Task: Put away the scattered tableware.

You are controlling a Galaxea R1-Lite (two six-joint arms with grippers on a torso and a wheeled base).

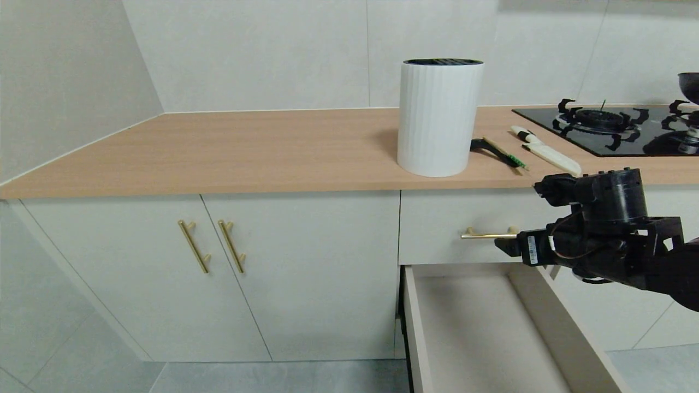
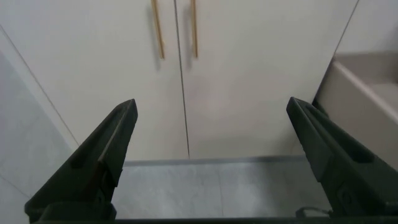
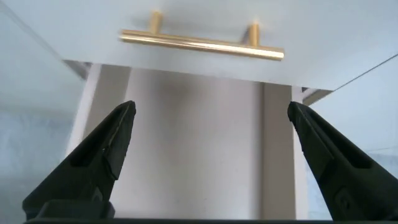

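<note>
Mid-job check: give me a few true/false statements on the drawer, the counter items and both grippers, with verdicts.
1. The lower drawer is pulled out, and the part in view holds nothing. True.
2. The knife already lies in that drawer. False: it lies on the counter, between the white holder and the hob.
3. The right gripper is shut on the gold handle. False: its fingers are spread wide and hold nothing, short of the handle.
4. The left gripper is open and faces the cabinet doors. True.
5. The white holder lies on its side. False: it stands upright.
</note>
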